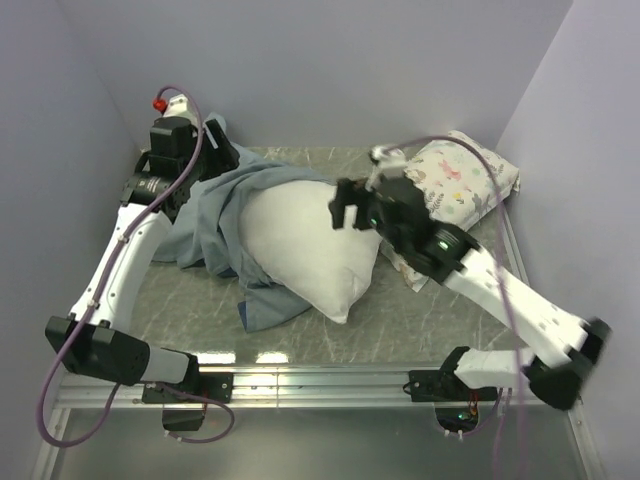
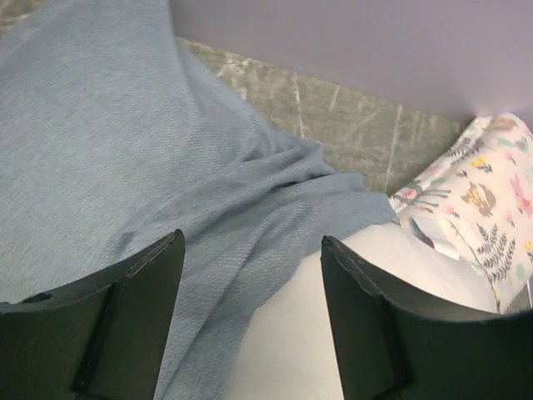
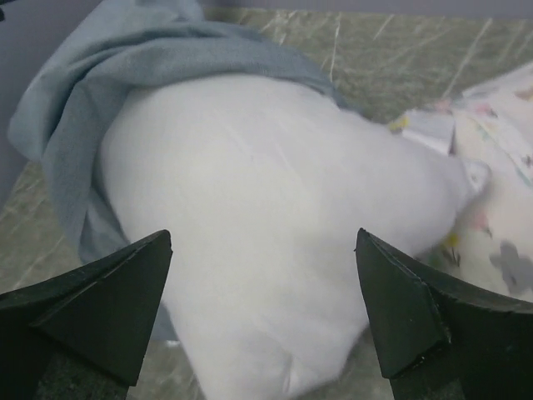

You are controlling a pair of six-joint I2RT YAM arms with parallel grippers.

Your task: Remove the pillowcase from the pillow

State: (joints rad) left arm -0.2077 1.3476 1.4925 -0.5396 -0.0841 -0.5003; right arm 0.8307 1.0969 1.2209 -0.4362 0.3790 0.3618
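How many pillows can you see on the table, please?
2. The plump plain white pillow lies mid-table, one end wrapped in the grey-blue fabric pillowcase; the smaller flower-printed white pillow lies in the far right corner.

Plain white pillow (image 1: pixel 312 252) is lying mostly bare on the table (image 1: pixel 400 320).
The grey-blue pillowcase (image 1: pixel 213 218) is bunching around its left end; the right gripper (image 1: pixel 341 210) is hovering over the pillow.

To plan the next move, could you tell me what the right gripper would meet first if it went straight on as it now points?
Probably the pillow, which fills the wrist view between the right gripper and its open fingers; the distance is unclear.
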